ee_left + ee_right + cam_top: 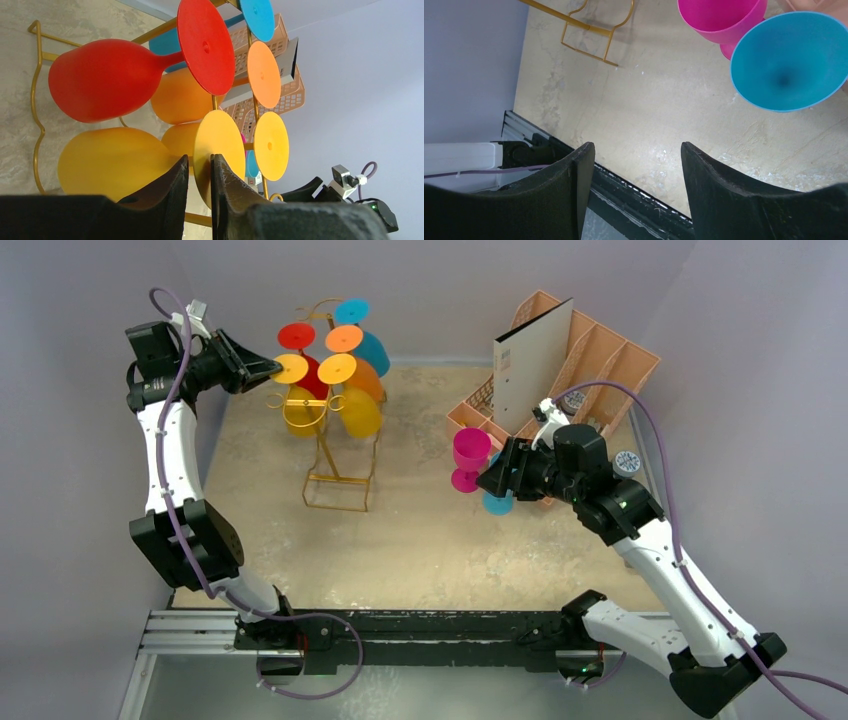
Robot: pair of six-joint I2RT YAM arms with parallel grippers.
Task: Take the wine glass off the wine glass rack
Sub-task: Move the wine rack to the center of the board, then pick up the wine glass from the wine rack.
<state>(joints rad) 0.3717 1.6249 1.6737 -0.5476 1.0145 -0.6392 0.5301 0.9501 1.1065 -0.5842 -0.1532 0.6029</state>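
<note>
**Wine glass not yet off the rack, left gripper at the rim of its foot**

Wine glass [115, 160], the yellow one at the front left of the wine glass rack [33, 95], hangs bowl-down by its foot, so the removal itself is not yet made. I judge the approach to be finished. What remains is to make the grip sure, slide the foot out along the hook arm, and carry the glass away from the rack.

The left gripper [199, 160] is at the rack's front end, on the side nearest the left arm. Its fingers [175, 185] are drawn almost together, with only a thin slit between them. Their tips sit about the rim of the yellow glass's round foot. The rim there is partly hidden behind the tips, so I cannot tell whether they pinch it or only stand close about it.

Around that glass, a red glass [105, 80] hangs just behind it on the rack. Orange, blue and a second yellow glass hang on the rack's far side.

The right gripper [634, 165] hovers high over the table [420, 530], well apart from the rack. Its fingers are spread wide and hold nothing. Just beside it a pink glass [470, 452] and a blue glass [786, 60] stand upright, likely taken off already. They stand between the rack and the peach organiser [600, 360].
</note>
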